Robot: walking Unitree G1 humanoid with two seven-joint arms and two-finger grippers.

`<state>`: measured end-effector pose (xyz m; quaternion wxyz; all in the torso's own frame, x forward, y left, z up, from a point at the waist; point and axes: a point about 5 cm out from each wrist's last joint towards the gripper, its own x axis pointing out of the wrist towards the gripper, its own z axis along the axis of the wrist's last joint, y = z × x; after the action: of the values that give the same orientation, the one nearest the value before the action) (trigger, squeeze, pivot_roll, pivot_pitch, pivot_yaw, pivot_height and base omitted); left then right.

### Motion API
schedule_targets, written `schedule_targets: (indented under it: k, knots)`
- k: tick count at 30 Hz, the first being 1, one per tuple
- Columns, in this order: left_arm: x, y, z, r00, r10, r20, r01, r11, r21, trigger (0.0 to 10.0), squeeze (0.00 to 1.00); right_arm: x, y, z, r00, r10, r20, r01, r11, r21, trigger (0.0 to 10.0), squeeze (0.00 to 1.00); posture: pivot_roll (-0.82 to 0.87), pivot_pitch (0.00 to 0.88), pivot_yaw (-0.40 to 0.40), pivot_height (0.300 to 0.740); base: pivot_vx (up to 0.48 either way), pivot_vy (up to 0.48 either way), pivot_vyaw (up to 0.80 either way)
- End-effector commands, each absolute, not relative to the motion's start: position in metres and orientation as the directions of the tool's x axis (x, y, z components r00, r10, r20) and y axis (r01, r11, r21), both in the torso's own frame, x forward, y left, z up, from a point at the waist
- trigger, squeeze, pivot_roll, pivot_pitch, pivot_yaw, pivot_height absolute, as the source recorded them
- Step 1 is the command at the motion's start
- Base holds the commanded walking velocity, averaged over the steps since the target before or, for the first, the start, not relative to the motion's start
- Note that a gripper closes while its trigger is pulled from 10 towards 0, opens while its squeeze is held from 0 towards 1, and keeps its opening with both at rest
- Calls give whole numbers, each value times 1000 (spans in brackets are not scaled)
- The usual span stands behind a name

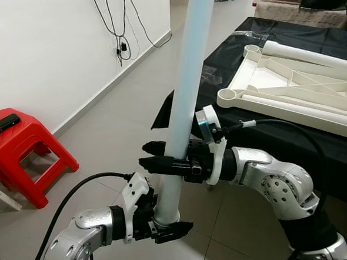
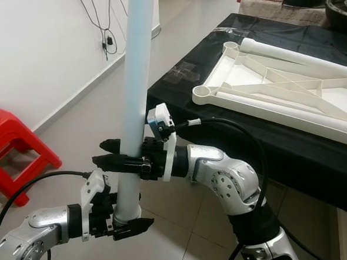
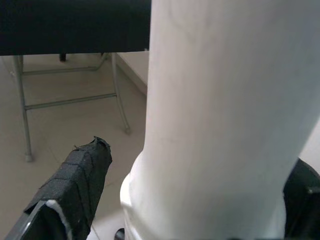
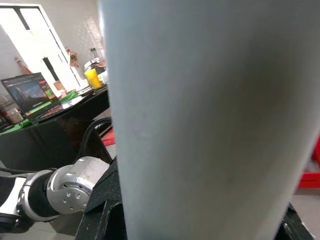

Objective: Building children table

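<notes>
A long white table leg (image 1: 185, 88) stands nearly upright in front of me, held by my right gripper. My left gripper (image 1: 167, 226) is open around its lower end, well above the floor. My right gripper (image 1: 162, 156) is shut on the leg a little higher up, its fingers wrapped round it. The white children's table top (image 1: 289, 90) lies upside down on the black-covered table (image 1: 315, 142) to my right, with round leg sockets at its corners. In the left wrist view the leg (image 3: 220, 125) sits close beside one black finger (image 3: 75, 185).
A second white leg (image 1: 310, 54) lies along the far side of the table top. A red plastic stool (image 1: 21, 151) with a small black device on it stands at the left by the white wall. Cables hang down the wall. Tiled floor lies between stool and table.
</notes>
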<state>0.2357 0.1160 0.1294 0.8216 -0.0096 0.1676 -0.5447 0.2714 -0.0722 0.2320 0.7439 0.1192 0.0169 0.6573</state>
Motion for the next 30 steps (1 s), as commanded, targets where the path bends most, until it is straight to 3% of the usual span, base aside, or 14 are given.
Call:
schedule_targets:
  k: [1,2,3,4,7,8,12,14,15,16,18,19,23,30]
  knots:
    - [232,118,124,351,-891,-287,888,414,-200,10000,573,275,-76,236,154,978,142,-977,129,169,0,0,15,106,-22,740,0,0,0]
    - [232,118,124,351,-891,-287,888,414,-200,10000,573,275,-76,236,154,978,142,-977,129,169,0,0,15,106,-22,740,0,0,0]
    - [230,118,123,356,-890,-286,887,418,-197,10000,0,283,-82,237,212,967,138,-970,192,148,0,0,19,100,-25,740,0,0,0]
    - [230,118,123,356,-890,-286,887,418,-197,10000,0,283,-82,237,212,967,138,-970,192,148,0,0,19,100,-25,740,0,0,0]
    - [226,119,118,416,-867,-275,856,476,-203,10000,0,319,-113,245,527,831,179,-849,524,69,0,0,17,87,-20,740,0,0,0]
    - [226,119,118,416,-867,-275,856,476,-203,10000,0,319,-113,245,527,831,179,-849,524,69,0,0,17,87,-20,740,0,0,0]
    - [228,122,116,494,-831,-256,818,544,-188,10000,0,335,-137,251,706,673,223,-697,715,49,0,0,12,74,-18,740,0,0,0]
    - [236,125,117,619,-754,-219,750,650,-120,10000,0,341,-157,254,832,489,261,-509,861,11,0,0,11,68,-19,740,0,0,0]
    - [236,125,117,619,-754,-219,750,650,-120,10000,0,341,-157,254,832,489,261,-509,861,11,0,0,11,68,-19,740,0,0,0]
    - [243,126,122,705,-687,-176,684,724,-87,10000,0,339,-166,254,879,384,282,-398,917,-9,7333,0,12,57,-16,740,0,0,0]
    - [243,126,122,705,-687,-176,684,724,-87,10000,0,339,-166,254,879,384,282,-398,917,-9,7333,0,12,57,-16,740,0,0,0]
    - [249,128,126,773,-618,-144,617,785,-57,10000,0,335,-172,253,906,301,298,-316,949,3,10000,0,11,56,-16,740,0,0,0]
    - [256,128,134,884,-463,-67,463,886,-19,10000,0,316,-170,226,946,185,267,-187,982,-17,10000,0,11,40,-12,740,0,0,-800]
    - [251,126,139,917,-397,-35,397,918,7,10000,0,292,-159,194,970,137,202,-127,990,-61,10000,0,2,41,-9,740,0,0,-800]
